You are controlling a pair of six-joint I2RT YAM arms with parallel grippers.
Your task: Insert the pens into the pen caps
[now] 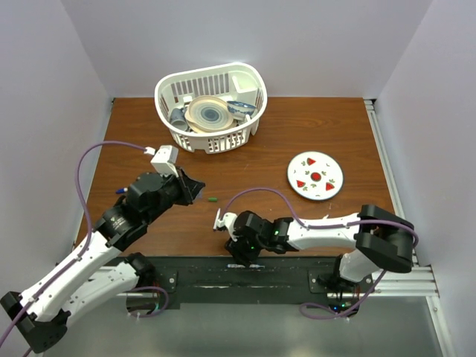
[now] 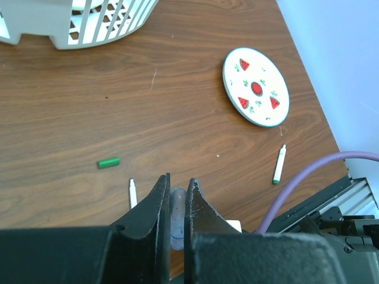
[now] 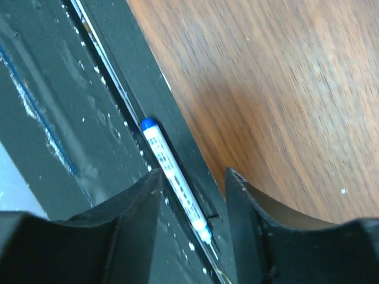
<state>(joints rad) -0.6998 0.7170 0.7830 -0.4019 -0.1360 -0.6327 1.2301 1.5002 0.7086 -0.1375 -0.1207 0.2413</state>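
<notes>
One translucent blue cap tight between left fingers; right fingers apart astride white pen.

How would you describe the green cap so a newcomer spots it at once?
Start at the white basket at the far side of the table and come toward the arms. The green cap lies on bare wood just right of the left end effector. Unlike the thin white pen near it, it is a short stub, green all over.
</notes>
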